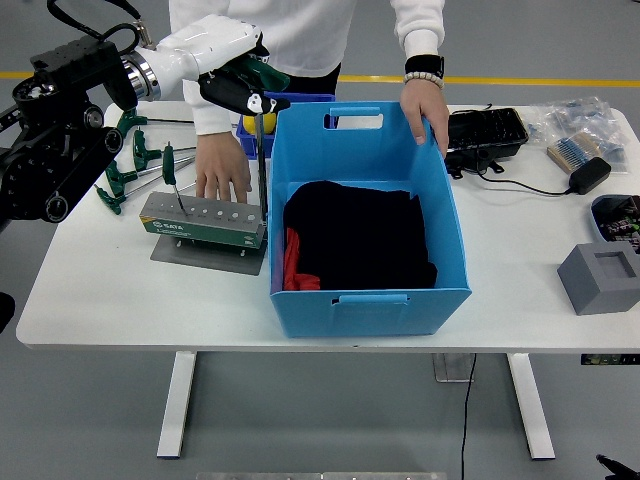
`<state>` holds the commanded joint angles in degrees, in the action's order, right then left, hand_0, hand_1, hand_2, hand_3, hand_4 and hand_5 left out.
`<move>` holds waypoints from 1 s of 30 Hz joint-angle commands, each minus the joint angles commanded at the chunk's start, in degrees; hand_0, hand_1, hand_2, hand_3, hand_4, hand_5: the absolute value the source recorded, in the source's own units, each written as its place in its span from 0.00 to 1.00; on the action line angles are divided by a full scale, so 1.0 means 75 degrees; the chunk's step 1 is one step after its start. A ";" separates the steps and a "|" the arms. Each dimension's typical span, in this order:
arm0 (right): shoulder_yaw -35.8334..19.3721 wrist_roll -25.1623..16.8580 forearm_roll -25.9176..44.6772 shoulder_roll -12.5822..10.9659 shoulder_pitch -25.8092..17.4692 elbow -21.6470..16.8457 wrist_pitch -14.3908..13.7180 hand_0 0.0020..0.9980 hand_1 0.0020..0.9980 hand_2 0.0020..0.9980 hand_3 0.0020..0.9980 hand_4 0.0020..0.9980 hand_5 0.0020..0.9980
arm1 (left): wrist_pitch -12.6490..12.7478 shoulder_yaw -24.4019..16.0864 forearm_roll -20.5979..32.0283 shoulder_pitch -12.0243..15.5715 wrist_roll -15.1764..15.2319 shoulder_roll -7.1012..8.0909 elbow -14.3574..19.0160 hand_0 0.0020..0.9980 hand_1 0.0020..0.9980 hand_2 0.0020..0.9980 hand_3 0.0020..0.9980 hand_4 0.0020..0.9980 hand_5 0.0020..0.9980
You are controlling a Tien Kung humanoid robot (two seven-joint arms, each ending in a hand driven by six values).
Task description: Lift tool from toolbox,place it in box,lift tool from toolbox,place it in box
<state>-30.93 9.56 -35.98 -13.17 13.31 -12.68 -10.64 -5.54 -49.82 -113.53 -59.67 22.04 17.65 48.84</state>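
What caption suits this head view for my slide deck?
Left hand lifts a T-handle tool from the rack beside the blue box, steadied by a person's hands.

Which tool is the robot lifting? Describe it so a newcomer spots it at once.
Left of the blue box stands a grey tool rack. Above its right end, the left hand grips a green T-handle wrench, its shaft hanging vertically. Its neighbours lie flat or stand unheld in the rack.

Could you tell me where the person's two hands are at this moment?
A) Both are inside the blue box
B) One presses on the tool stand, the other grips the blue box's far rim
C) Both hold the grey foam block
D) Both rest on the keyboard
B: one of the person's hands lies flat on the tool stand, and the other hand holds the far rim of the blue box.
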 joint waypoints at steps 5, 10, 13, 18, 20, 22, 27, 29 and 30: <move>-0.0015 0.0010 -0.0022 0.0003 -0.0009 -0.0001 0.0004 0.62 0.60 0.67 0.54 0.78 0.65 | 0.0008 -0.0150 -0.0032 -0.0021 -0.0015 -0.0002 0.0272 0.15 0.00 0.01 0.03 0.72 0.50; -0.0023 0.0015 -0.0040 0.0004 -0.0006 -0.0002 0.0004 0.62 0.60 0.67 0.54 0.78 0.65 | 0.0029 -0.0203 -0.0056 -0.0146 -0.0027 -0.0069 0.0516 0.15 0.00 0.01 0.03 0.72 0.50; -0.0014 0.0011 -0.0025 0.0002 -0.0006 -0.0004 0.0001 0.62 0.60 0.67 0.54 0.78 0.65 | 0.0046 -0.0227 -0.0079 -0.0268 -0.0026 -0.0137 0.0574 0.16 0.00 0.01 0.03 0.71 0.49; -0.0033 0.0022 -0.0063 0.0001 -0.0021 -0.0008 0.0003 0.62 0.60 0.67 0.54 0.78 0.65 | 0.0084 -0.0226 -0.0061 -0.0426 -0.0044 -0.0326 0.0715 0.15 0.00 0.01 0.03 0.71 0.49; -0.0045 0.0028 -0.0092 0.0000 -0.0028 -0.0010 0.0007 0.62 0.60 0.67 0.54 0.78 0.65 | 0.0092 -0.0173 0.0019 -0.0452 -0.0055 -0.0457 0.0793 0.15 0.00 0.01 0.03 0.71 0.49; -0.0061 0.0038 -0.0126 0.0001 -0.0035 -0.0012 0.0012 0.62 0.60 0.67 0.54 0.78 0.65 | 0.0086 -0.0076 0.0173 -0.0455 -0.0064 -0.0597 0.0839 0.15 0.00 0.01 0.03 0.71 0.49; -0.0095 0.0061 -0.0196 0.0001 -0.0043 -0.0019 0.0020 0.62 0.60 0.67 0.54 0.78 0.65 | 0.0019 0.0266 0.0473 -0.0403 -0.0057 -0.1042 0.0689 0.15 0.00 0.01 0.03 0.71 0.49; -0.0096 0.0066 -0.0209 -0.0002 -0.0032 -0.0022 0.0021 0.62 0.60 0.67 0.54 0.78 0.65 | 0.0010 0.0402 0.0529 -0.0389 -0.0032 -0.1187 0.0551 0.15 0.00 0.01 0.03 0.71 0.49; -0.0096 0.0069 -0.0212 -0.0005 -0.0021 -0.0024 0.0022 0.62 0.60 0.67 0.54 0.78 0.65 | 0.0000 0.0542 0.0578 -0.0393 -0.0011 -0.1295 0.0410 0.15 0.00 0.01 0.03 0.71 0.49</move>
<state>-31.65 10.08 -37.56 -13.21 13.15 -12.85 -10.48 -5.54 -45.76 -109.20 -62.61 21.95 7.93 51.91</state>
